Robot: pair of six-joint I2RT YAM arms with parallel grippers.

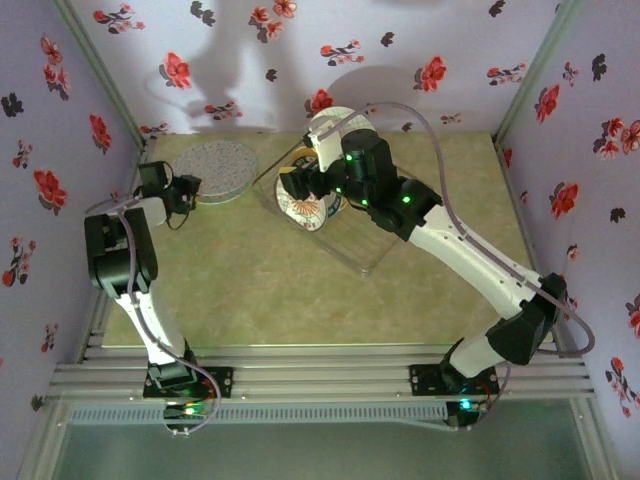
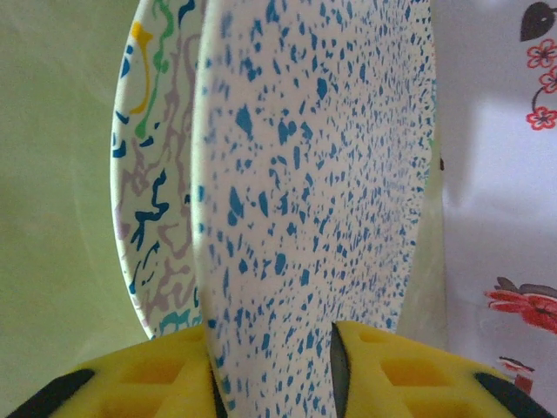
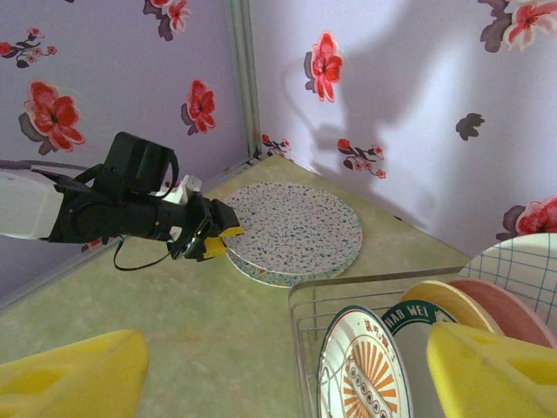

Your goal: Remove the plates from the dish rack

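A blue-speckled white plate (image 1: 212, 168) (image 3: 296, 226) lies flat at the back left, stacked on a squiggle-patterned plate (image 2: 144, 174). My left gripper (image 1: 196, 190) (image 2: 271, 383) (image 3: 218, 239) straddles the speckled plate's near rim; I cannot tell whether the pads still press it. The transparent dish rack (image 1: 360, 250) (image 3: 348, 283) holds upright plates: orange sunburst (image 3: 361, 374), green-rimmed (image 3: 416, 315), orange-tan (image 3: 452, 300), pink (image 3: 505, 305) and white grid (image 3: 522, 261). My right gripper (image 1: 298, 188) (image 3: 287, 374) hovers open over the rack's left end, nothing between its fingers.
Flowered walls close the table on the left, back and right; the stacked plates lie near the back left corner. Bare green tabletop (image 1: 260, 290) lies between the arms' bases and the rack. The right arm's cable (image 1: 440, 150) loops above the rack.
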